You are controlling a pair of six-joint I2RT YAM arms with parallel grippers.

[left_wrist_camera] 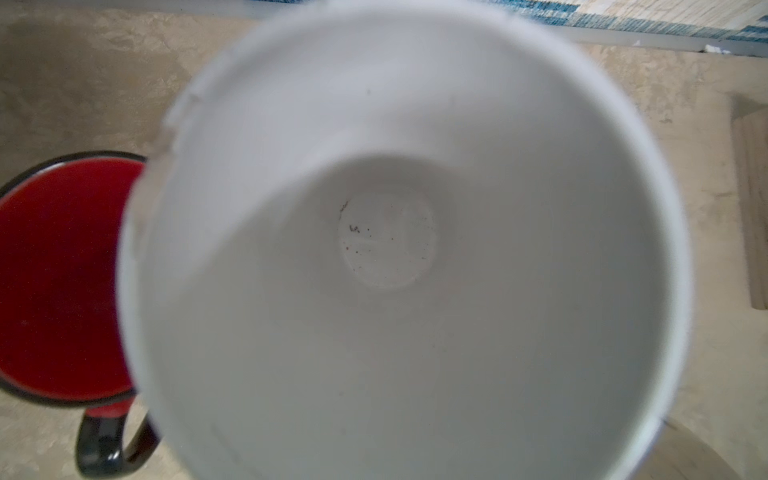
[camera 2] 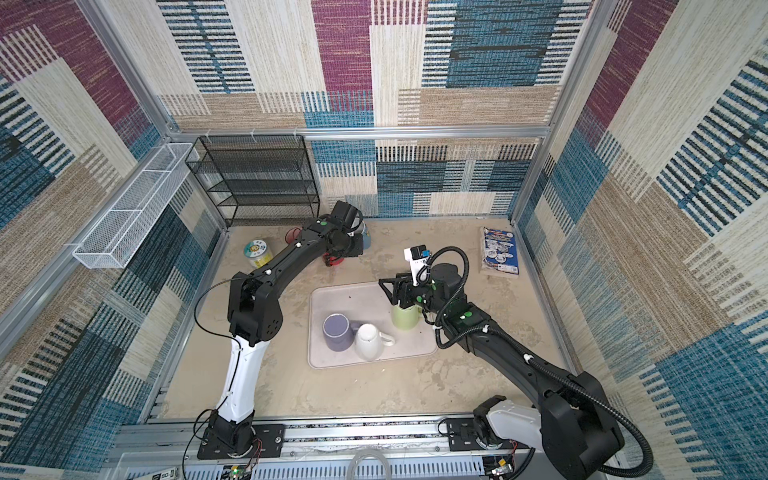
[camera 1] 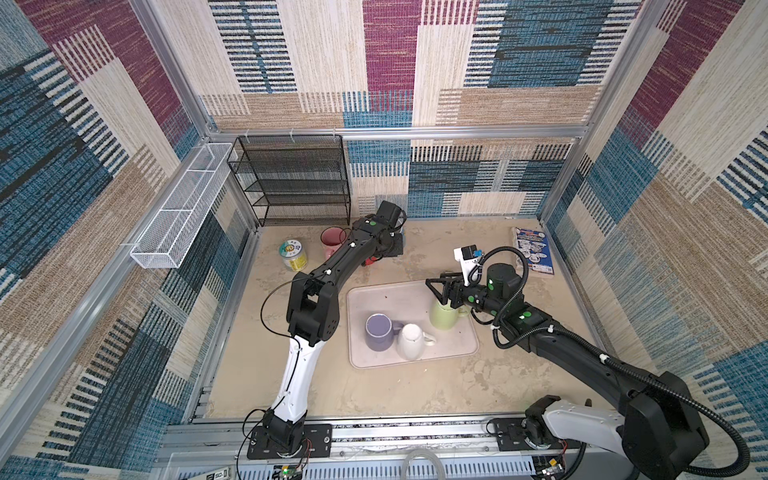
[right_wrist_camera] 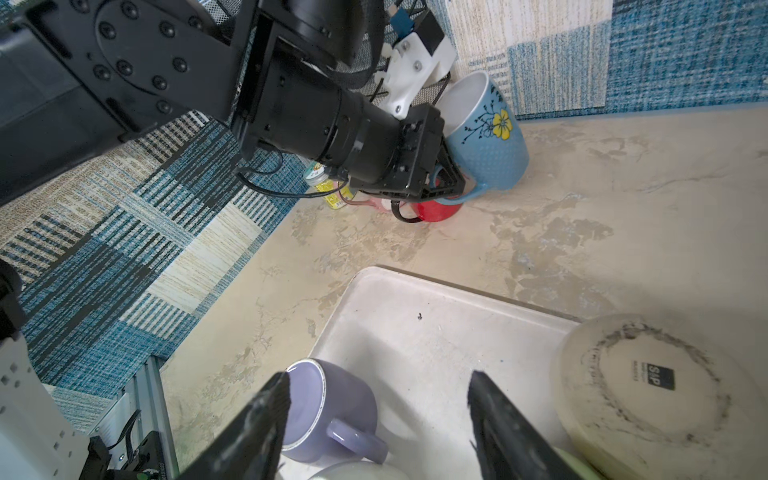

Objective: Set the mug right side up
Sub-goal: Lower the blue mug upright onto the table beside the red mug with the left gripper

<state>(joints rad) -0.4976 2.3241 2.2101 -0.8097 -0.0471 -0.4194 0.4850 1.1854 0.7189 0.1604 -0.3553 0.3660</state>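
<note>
Blue mug (right_wrist_camera: 490, 145), yellow flower, white inside: tilted, mouth up, nr back wall.

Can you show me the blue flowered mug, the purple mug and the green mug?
blue flowered mug (right_wrist_camera: 490, 153): right wrist view, side wall.
purple mug (camera 1: 377, 328): a top view, flat upper face.
green mug (camera 1: 444, 319): a top view, side wall.

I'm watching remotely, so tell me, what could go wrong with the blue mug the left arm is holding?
The left tool grips the tilted blue mug only by its handle, so it might swivel or slip. The red mug stands close beside it and could get knocked on set-down.
</note>
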